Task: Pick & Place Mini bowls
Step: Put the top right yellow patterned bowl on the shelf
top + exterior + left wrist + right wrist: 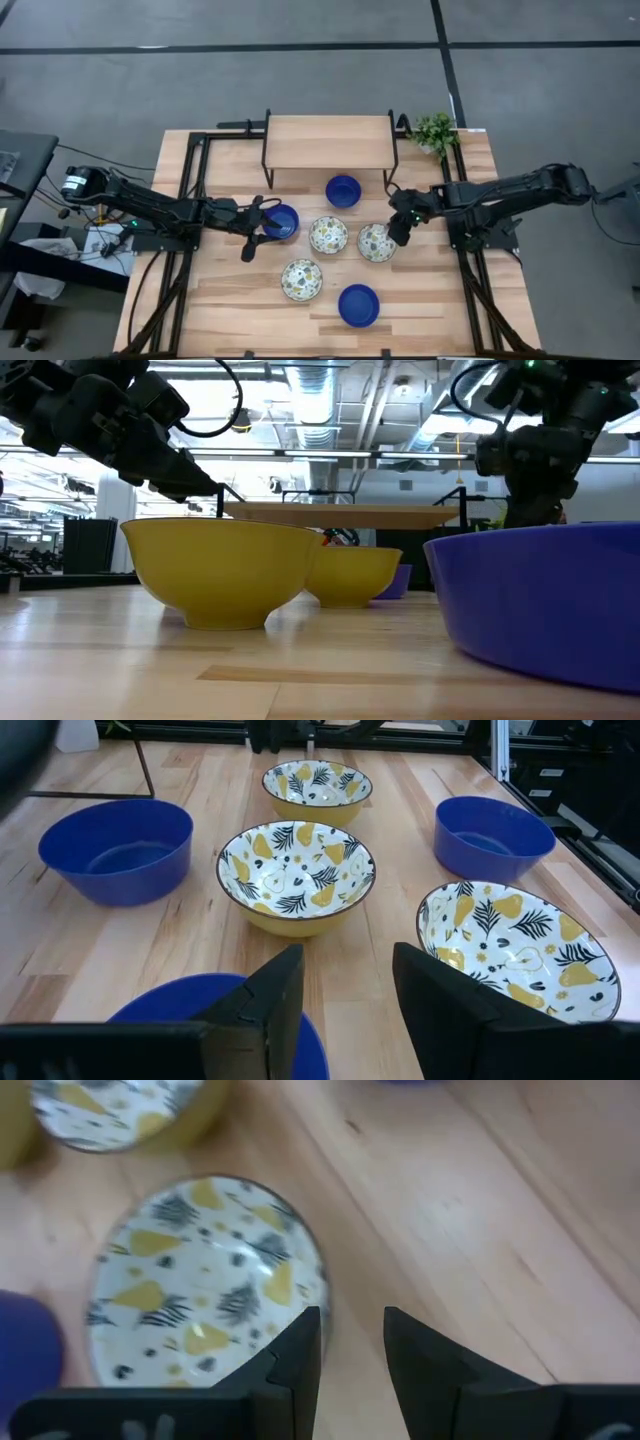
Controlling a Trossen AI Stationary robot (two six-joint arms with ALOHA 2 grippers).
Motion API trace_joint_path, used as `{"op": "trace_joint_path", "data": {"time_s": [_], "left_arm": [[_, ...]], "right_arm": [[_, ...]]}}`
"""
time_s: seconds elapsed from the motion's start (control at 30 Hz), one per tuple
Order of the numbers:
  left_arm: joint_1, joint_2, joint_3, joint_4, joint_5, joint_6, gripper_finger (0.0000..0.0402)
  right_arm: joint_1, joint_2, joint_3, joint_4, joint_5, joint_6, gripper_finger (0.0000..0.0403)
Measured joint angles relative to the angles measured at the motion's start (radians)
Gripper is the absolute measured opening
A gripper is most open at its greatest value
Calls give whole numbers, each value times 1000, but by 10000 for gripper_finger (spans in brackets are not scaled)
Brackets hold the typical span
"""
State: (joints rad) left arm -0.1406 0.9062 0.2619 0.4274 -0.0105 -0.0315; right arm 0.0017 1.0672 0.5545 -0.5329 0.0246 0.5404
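The left gripper (253,228) hangs over the near rim of a blue bowl (281,221) on the left side of the wooden bench (430,300); its jaws stand apart, with nothing between them. The right gripper (398,232) hovers at the right edge of a patterned bowl (376,242); its jaws are also apart — the wrist view shows bare wood in the gap, and the bowl's rim lies just beside 1 finger (300,1355), though I cannot tell whether they touch.

6 mini bowls sit on the bench, none lifted. Between the 2 grippers lies a middle patterned bowl (328,235), just beside the right one. A third patterned bowl (301,280) sits nearer the front edge, with a front blue bowl (358,305) to its right. A rear blue bowl (343,190) rests just in front of a low wooden shelf (329,141) on black legs. At the back right corner stands a small green plant (435,131) — well apart from the bowls.
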Motion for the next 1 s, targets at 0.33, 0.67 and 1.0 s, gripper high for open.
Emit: {"op": "trace_joint_path", "data": {"time_s": [0.33,0.67,1.0], "left_arm": [[0,0,0,0,0,0,153],[0,0,0,0,0,0,153],[0,0,0,0,0,0,153]], "right_arm": [[0,0,0,3,-48,-18,101],[52,41,0,20,-17,-18,101],[58,182,0,59,-23,-18,101]]}}
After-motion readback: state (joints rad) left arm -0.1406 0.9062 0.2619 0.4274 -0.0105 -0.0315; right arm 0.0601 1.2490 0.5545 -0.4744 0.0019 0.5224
